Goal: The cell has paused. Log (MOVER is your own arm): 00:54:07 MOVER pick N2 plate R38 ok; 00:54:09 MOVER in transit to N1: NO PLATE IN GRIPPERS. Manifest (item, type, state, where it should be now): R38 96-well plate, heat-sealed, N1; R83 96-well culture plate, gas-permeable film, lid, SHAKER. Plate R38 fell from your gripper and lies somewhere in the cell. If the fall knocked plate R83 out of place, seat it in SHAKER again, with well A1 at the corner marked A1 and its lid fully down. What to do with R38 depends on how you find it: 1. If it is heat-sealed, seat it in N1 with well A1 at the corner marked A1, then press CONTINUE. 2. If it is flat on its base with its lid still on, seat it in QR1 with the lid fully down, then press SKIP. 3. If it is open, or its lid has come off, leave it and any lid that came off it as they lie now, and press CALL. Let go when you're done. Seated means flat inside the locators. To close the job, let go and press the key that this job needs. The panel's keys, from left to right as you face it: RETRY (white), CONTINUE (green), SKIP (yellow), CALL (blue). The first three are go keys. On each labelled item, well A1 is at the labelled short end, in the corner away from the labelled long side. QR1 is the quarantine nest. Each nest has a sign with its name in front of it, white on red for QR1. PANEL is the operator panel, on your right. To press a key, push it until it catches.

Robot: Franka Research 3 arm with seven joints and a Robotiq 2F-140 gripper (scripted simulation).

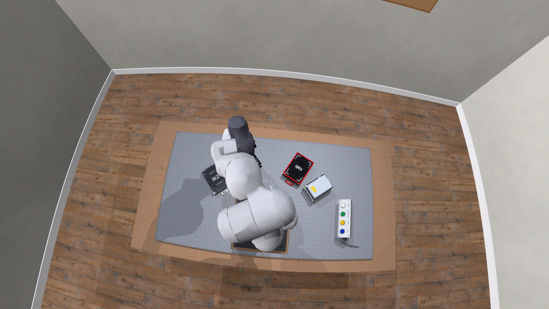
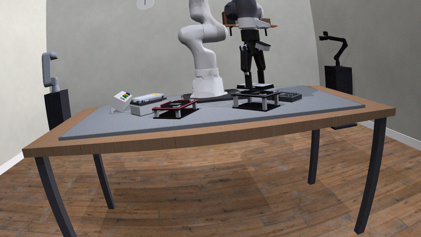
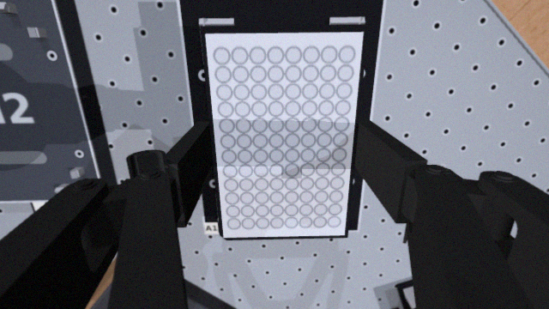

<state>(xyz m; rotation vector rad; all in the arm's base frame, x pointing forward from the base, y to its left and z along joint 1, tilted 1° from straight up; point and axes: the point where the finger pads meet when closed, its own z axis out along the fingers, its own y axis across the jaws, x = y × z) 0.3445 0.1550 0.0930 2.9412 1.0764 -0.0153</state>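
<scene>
My gripper (image 2: pixel 255 81) (image 3: pixel 283 142) is shut on plate R38 (image 2: pixel 255 86) (image 3: pixel 285 99), across its long sides. The plate is black with a flat white seal over its wells, and shows no lid. It is held level just above nest N1 (image 2: pixel 263 103) (image 3: pixel 279 13), whose A1 tag (image 3: pixel 211 228) shows at the lower left in the wrist view. Plate R83 (image 1: pixel 321 186) (image 2: pixel 150 97), under a clear lid with a yellow label, sits on the shaker (image 2: pixel 141 110). QR1 (image 1: pixel 298 174) (image 2: pixel 162 106) is empty. The panel (image 1: pixel 348 226) (image 2: pixel 118 103) stands at the right with its four coloured keys.
Nest N2 (image 1: pixel 210 180) (image 2: pixel 290 97) (image 3: pixel 26 142) stands empty beside N1. My arm (image 1: pixel 245 176) (image 2: pixel 206 59) hides N1 and the held plate in the top view. The shaker stands between QR1 and the panel. A cable (image 1: pixel 351 245) runs from the panel.
</scene>
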